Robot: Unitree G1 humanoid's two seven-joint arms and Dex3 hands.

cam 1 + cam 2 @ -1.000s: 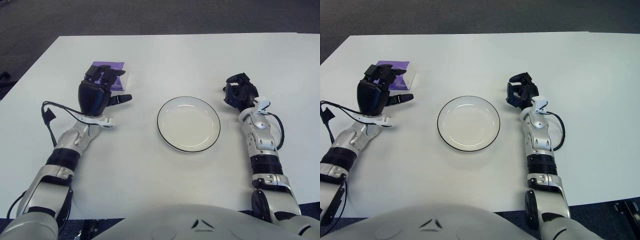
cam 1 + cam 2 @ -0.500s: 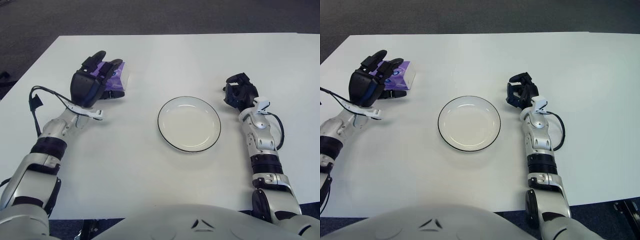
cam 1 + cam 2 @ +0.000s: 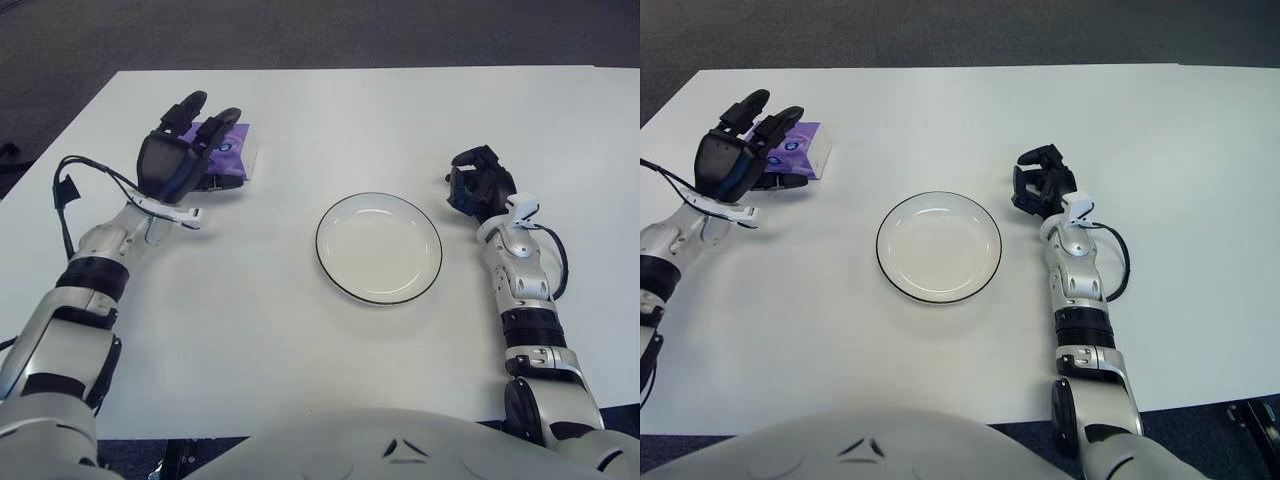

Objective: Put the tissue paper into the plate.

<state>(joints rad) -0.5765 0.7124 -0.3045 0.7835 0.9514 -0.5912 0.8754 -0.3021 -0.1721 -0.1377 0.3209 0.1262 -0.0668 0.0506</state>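
On the white worktop (image 3: pixel 300 330), the left robot hand (image 3: pixel 178 160), fingers spread, covers the purple tissue packet (image 3: pixel 228 157), well left of the round black-rimmed white plate (image 3: pixel 378 247). The right robot hand (image 3: pixel 478 187), fingers curled and empty, shows right of it.

No text, label or number can be read anywhere; the purple tissue pack (image 3: pixel 226 152) carries small pale markings, too small to make out.

We are seeing a white rectangular table (image 3: pixel 300 330) carrying a round white plate with a thin dark rim (image 3: pixel 378 247) at its middle, and a purple tissue packet (image 3: pixel 226 158) lying left of that plate, farther back.
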